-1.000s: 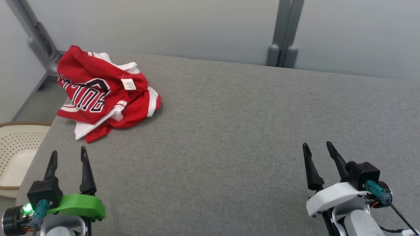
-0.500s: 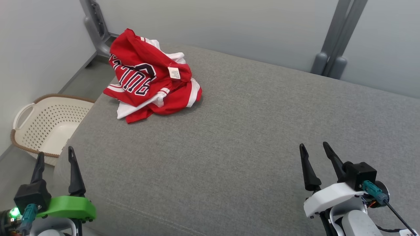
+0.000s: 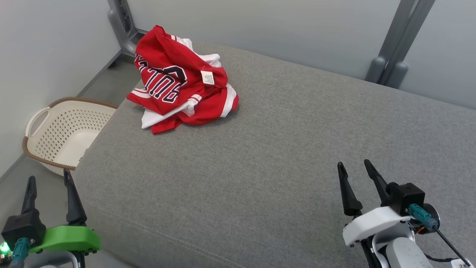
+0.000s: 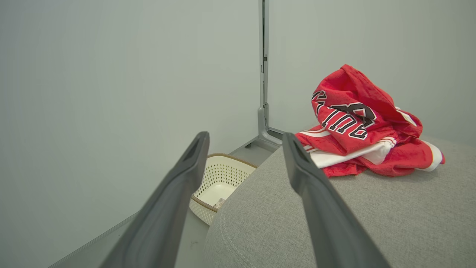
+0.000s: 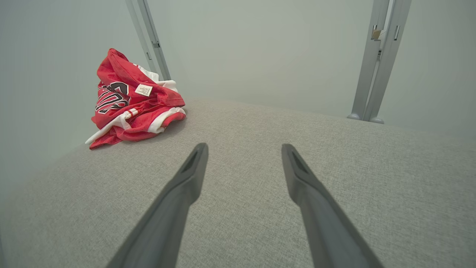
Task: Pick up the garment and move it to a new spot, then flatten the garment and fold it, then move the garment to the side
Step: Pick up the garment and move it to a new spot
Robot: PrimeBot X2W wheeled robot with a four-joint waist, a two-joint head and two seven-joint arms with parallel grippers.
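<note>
Obs.: red jersey (image 3: 182,83), white trim and dark block lettering, lies crumpled in a heap in the upper left of the head view. It sits on the far left corner of the grey upholstered pad (image 3: 260,149), its left side right at the pad's edge; I cannot tell whether it overhangs. A white care label (image 3: 207,77) faces up near the top of the heap. Off the pad, at the left edge of the frame, a cream perforated laundry basket (image 3: 63,123) stands on the floor. Left gripper (image 3: 49,175), lower left, has its fingers spread apart with nothing between them, and hangs beside the pad's near left corner, well apart from the jersey. Right gripper (image 3: 353,162), lower right, is likewise spread and empty over bare pad, farther from the jersey. Task not yet begun: no pick-up made. Judgement on handling: the fabric looks thin, light and limp, probably a slick sports knit, so it should drape and slide rather than hold any shape. A pinch on a single layer may slip. A better hold would be a doubled fold on the raised crest of the heap, or the thicker white-banded edge at its lower left. Risk: a drag towards the left edge could tip it off, towards the basket.
</note>
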